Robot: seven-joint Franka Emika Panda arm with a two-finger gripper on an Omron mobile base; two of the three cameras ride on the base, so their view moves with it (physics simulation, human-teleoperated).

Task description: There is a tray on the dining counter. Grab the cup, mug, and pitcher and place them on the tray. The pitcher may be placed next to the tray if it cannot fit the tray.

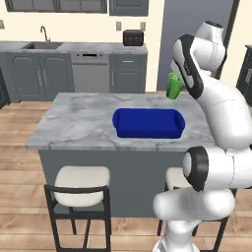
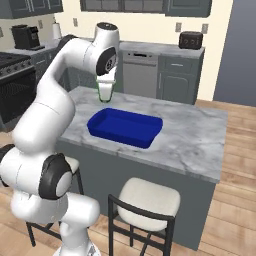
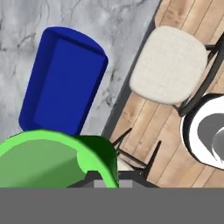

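Close at the lower left of the frame sits the bright green tapered cup [image 3: 48, 159], its wide round rim curving across the bottom and its open inside facing the camera. Above it, in the upper left, lies the deep royal-blue rectangular tray [image 3: 61, 83] with rounded corners, resting on the grey-veined white marble dining counter [image 3: 113, 26]. The counter's dark edge runs diagonally down through the middle. To its right lies pale wooden plank floor [image 3: 162, 144], and a cream-cushioned stool [image 3: 170, 63] with a black frame stands at the upper right.
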